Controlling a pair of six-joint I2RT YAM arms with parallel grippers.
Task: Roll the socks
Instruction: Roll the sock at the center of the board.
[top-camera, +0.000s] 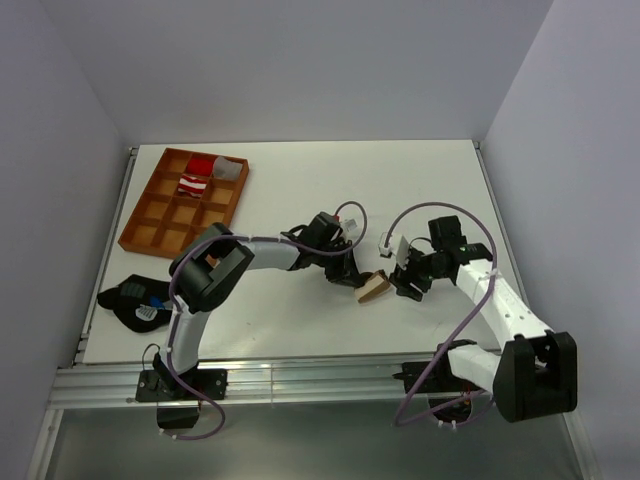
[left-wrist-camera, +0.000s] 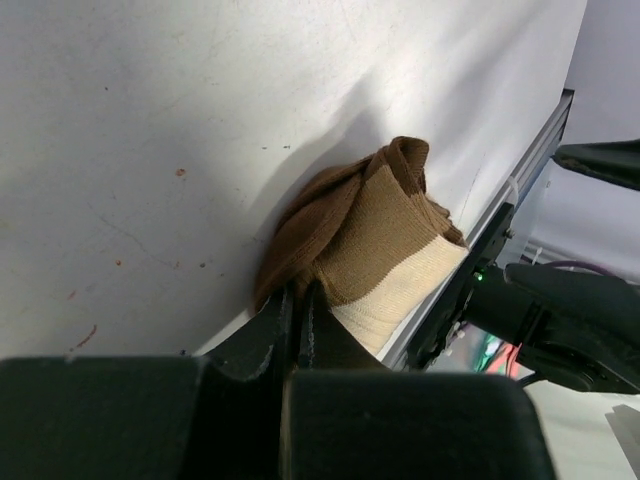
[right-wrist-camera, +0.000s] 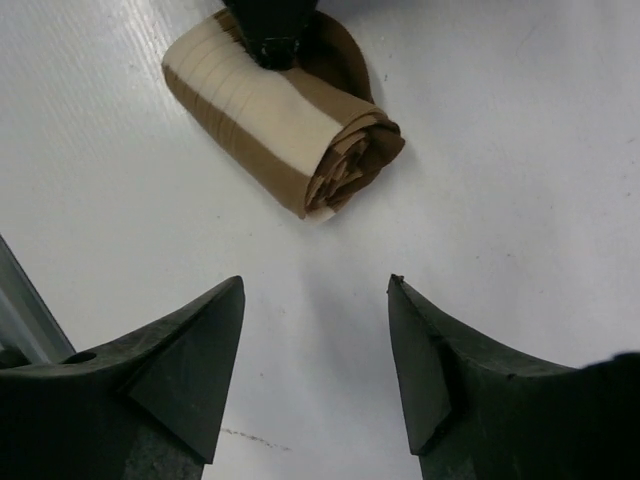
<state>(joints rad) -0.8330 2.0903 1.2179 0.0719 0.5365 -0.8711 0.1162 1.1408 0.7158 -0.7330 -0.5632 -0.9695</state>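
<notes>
Tray (top-camera: 160, 215) at the far left of the table (top-camera: 420, 180) holds the red-and-white sock (top-camera: 194, 180), bundled in one of its back compartments. Nearer the front lies a black lump (top-camera: 130, 300), which looks like no part of this job.

Toward the middle, the left gripper (top-camera: 352, 278) is clenched on the brown-and-tan sock (top-camera: 375, 288). From its wrist camera the fingers (left-wrist-camera: 285, 320) pinch the dark end of the fabric (left-wrist-camera: 370, 240) right at the tabletop. The sock is already wound into a fat roll (right-wrist-camera: 290, 130), lying on the table with its spiral end facing right.

Just beside it, the right gripper (top-camera: 405, 282) stands released. Its jaws are spread wide, and it is low over bare table a little short of the roll, touching nothing.

I'd say the rolling is nearly done and securing it is the step in hand. The left pinch should stay firm so the roll cannot unwind. The right should come in straddling the roll across its width, not onto the spiral end, then squeeze gently. Pulling sideways would probably loosen the layers.
</notes>
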